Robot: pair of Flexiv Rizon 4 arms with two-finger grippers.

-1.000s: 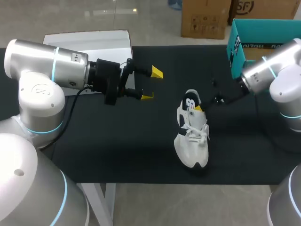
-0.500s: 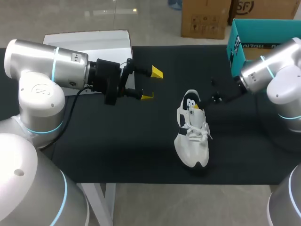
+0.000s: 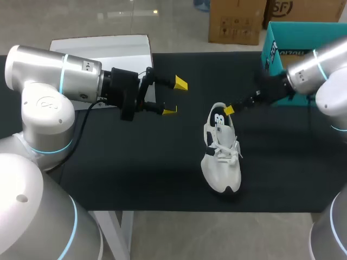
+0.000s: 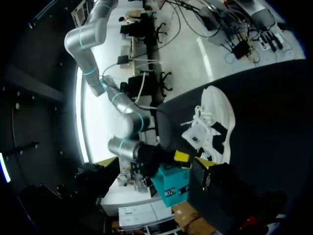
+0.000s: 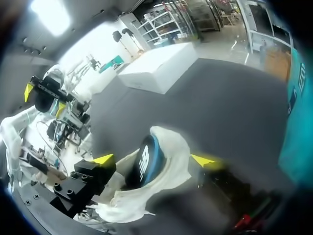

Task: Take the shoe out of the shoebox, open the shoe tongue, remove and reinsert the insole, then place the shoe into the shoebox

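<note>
Sneaker (image 3: 221,154): upright on bench (image 3: 135,162), outside shoebox (image 3: 274,54).
Right tool (image 5: 152,159): wide, straddling heel collar — apparently getting into position to reach for the insole.
Left tool (image 3: 175,97): wide, empty, standing off left.

Table (image 3: 135,179) runs nearly the full width of the head view. Its top is flat, matte black, w/ a straight front edge. A white leg (image 3: 120,233) stands under that edge, left of centre. A flat white box (image 3: 103,47) sits at the far-left corner, prob. half over the back edge. Right wrist view shows the same dark top (image 5: 220,93) w/ the white box (image 5: 161,66) at its far side.
</note>
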